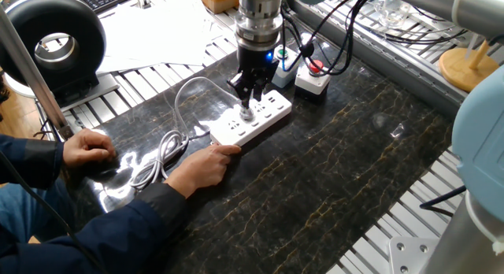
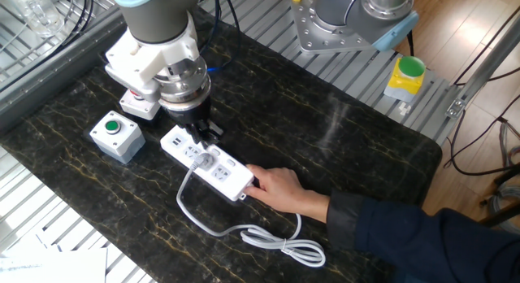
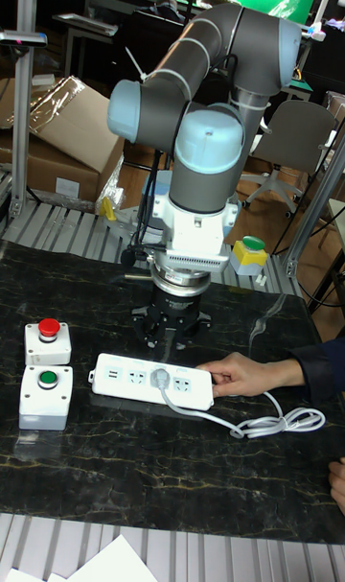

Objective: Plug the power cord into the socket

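The socket is a long white power strip lying on the dark marble table. The power cord is white and coiled in loops near a person's arm. Its plug sits in a middle outlet of the strip. My gripper hangs just above the plug, open, with its fingers spread and holding nothing. A person's hand holds the strip's end.
A green-button box and a red-button box stand beside the strip's far end. The person's other hand rests on the table. A black ring-shaped device and my own arm's base stand off the table.
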### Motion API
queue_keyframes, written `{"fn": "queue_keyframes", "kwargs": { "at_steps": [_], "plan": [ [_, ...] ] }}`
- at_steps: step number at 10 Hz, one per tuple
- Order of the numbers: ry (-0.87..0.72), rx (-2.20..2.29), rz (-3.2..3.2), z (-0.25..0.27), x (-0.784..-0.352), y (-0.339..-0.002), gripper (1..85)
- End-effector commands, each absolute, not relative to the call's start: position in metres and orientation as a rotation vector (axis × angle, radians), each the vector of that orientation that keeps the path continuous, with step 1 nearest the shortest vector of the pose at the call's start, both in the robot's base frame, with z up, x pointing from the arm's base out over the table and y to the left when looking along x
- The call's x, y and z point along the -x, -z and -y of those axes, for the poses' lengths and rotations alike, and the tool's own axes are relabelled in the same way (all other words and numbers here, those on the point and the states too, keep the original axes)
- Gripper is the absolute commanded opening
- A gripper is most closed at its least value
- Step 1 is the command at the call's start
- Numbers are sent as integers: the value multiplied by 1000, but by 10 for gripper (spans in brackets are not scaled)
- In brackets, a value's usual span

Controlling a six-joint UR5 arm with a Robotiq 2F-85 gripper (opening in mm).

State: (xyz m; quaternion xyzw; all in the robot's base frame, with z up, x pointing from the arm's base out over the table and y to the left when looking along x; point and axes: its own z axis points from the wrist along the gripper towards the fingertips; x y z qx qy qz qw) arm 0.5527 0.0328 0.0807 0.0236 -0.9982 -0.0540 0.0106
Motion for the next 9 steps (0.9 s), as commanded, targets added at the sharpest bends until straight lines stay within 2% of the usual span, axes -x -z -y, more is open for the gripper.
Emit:
{"fn": "queue_keyframes", "kwargs": {
  "at_steps": [1, 3, 5, 9],
  "plan": [
    [232, -62, 3128, -44, -557, -77, 407],
    [170, -56, 3144, -30, -558, -75, 403],
    [139, -37, 3145, -28, -559, -87, 337],
    [137, -39, 3166, -27, -567, -89, 333]
  ]
}}
